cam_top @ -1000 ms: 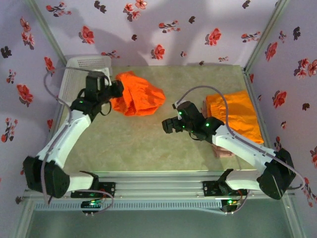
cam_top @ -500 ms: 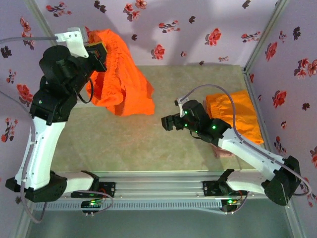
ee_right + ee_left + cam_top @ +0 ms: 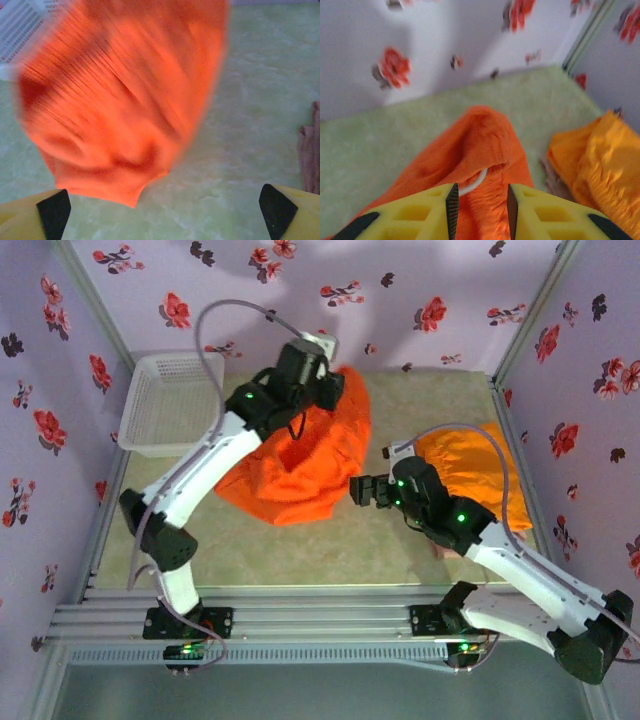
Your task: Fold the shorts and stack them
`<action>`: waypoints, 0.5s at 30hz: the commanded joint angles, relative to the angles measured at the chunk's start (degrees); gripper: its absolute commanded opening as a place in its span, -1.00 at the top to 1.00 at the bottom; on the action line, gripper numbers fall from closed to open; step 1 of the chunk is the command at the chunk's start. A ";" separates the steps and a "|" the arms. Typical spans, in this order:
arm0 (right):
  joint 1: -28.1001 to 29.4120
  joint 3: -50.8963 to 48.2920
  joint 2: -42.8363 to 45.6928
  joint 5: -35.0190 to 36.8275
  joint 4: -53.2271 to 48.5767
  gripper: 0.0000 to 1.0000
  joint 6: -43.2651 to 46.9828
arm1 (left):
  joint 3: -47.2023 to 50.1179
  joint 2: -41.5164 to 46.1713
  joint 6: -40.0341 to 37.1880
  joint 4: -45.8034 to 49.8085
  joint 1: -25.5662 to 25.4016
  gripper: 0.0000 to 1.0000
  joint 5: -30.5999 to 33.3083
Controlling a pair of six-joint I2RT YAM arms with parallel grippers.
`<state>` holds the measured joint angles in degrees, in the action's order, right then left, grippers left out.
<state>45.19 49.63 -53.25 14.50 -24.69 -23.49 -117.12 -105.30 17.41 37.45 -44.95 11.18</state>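
– Basket [image 3: 165, 400] first: what is in it?
– Its white mesh floor shows bare from rim to rim.
– Where are the shorts, then?
– The loose orange shorts [image 3: 300, 475] are heaped on the table [image 3: 300, 550] just right of the basket. Their waistband rises to the left gripper [image 3: 480, 195]. Its jaws stand only narrowly apart, and bunched waistband with a loop of white drawstring [image 3: 472, 185] fills the gap between them.
– And the other pairs?
– They are across the table from the basket, by the right wall. The folded orange shorts [image 3: 480, 475] lie flat on the pink shorts [image 3: 447, 548], of which only a thin edge shows beneath.
– What about the right gripper [image 3: 355, 490]?
– It is spread wide and grips nothing. It hovers between the heap and the folded stack, just beside the heap, with its fingers pointing back toward the basket.
– How much room is there?
– Open green table runs from below the basket's near corner, along the front of the heap, to the stack. More of it lies behind the heap, level with the basket. The left arm crosses the heap's edge nearest the basket, so I cannot tell whether cloth and rim touch.
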 commanded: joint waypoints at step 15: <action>-16.25 -3.40 -6.34 -7.18 -5.10 -0.98 -10.19 | 33.94 19.90 -1.15 -7.62 2.26 -0.76 -10.02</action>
<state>30.24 42.41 -56.90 11.27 -31.35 -33.26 -89.71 -89.23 16.99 34.72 -43.46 -0.03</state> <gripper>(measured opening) 0.989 0.885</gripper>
